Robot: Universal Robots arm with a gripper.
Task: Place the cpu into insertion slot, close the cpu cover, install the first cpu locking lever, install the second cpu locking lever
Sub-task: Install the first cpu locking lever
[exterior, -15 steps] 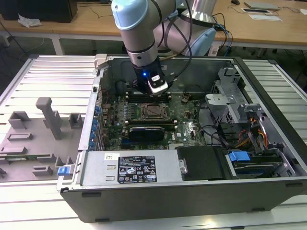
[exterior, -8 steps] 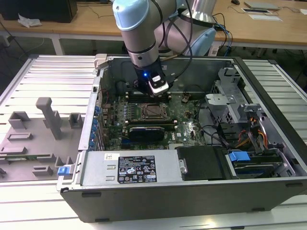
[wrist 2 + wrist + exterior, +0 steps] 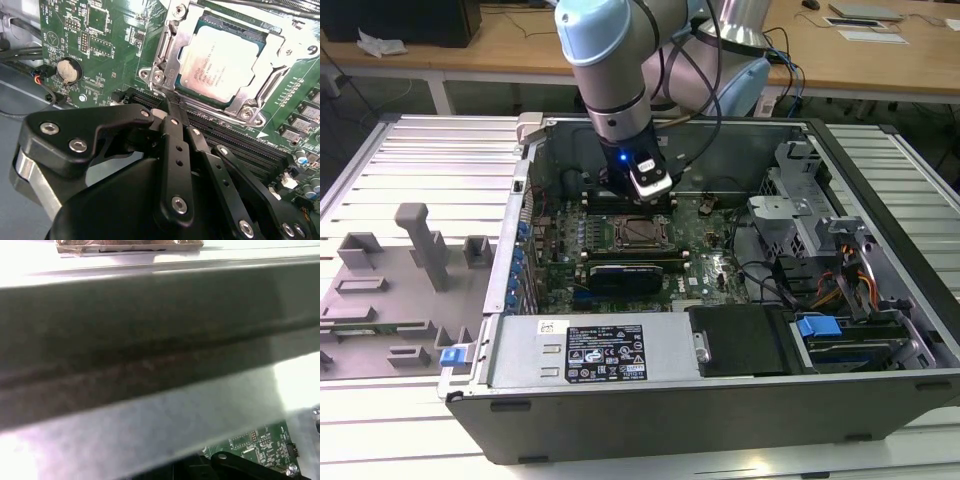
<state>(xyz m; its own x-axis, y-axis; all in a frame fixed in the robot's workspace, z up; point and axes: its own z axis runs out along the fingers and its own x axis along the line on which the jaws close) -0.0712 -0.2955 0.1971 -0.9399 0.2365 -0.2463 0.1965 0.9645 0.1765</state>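
Scanning outward from the insertion slot [image 3: 225,65] as landmark. Off to the exterior view's left of it: grey fixture blocks [image 3: 420,250] on the ribbed counter [image 3: 410,180], outside the computer case [image 3: 720,420]. On the motherboard [image 3: 85,45], a coin cell [image 3: 68,70] well apart from the slot. Fingers [image 3: 167,112] drawn together, gripping nothing visible, tips poised just beside the slot's near corner, close to the lever end [image 3: 159,75] at that corner. Beyond the fingertips: cpu [image 3: 223,62] seated flat in the slot, pale face up. Cpu cover [image 3: 260,85] lying down around the chip, framing it through its window. Memory slots [image 3: 235,140] running alongside the slot's near edge, passing under the fingers.

Lever latch state: hard to judge; far lever cut off in the second wrist view. Fingertip contact with the lever: cannot be confirmed. First wrist view: mostly a blurred case wall [image 3: 150,340].
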